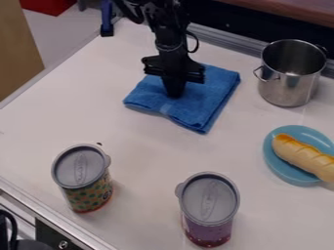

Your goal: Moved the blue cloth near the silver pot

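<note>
The black gripper (175,93) hangs down over the middle of the blue cloth (205,100), its tip at or just above the fabric; whether it touches is unclear. Folded into a rough square, the cloth lies flat on the white table in the upper middle of the view, partly hidden behind the gripper. To the right of the cloth stands the silver pot (287,88), upright with its opening up, and a strip of table separates the two.
A blue plate (283,170) holding a bread-like roll (303,155) is at the right edge, below the pot. Two lidded cans stand in front, a green-patterned one (91,196) at left and a purple one (207,229) near the bottom centre. A metal rail runs behind.
</note>
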Controlling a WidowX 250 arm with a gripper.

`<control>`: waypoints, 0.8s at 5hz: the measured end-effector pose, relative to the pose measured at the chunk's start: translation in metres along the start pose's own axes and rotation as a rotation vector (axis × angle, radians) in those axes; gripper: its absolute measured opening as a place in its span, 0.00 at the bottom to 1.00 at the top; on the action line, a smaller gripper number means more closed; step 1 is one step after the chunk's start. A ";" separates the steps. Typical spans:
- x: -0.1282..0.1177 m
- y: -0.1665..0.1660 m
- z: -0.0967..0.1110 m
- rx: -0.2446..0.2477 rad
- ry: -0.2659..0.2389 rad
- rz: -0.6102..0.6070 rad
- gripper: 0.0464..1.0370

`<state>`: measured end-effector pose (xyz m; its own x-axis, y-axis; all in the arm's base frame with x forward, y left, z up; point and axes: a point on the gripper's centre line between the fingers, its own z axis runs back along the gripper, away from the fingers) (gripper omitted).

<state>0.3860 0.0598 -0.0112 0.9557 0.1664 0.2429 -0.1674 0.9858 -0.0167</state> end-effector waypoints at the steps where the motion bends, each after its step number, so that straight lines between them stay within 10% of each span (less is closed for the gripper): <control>1: -0.001 0.000 -0.001 -0.001 0.002 -0.025 0.01; 4: 0.019 -0.010 0.018 0.010 -0.031 0.120 0.03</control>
<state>0.4016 0.0525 0.0112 0.9207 0.2818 0.2701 -0.2823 0.9586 -0.0380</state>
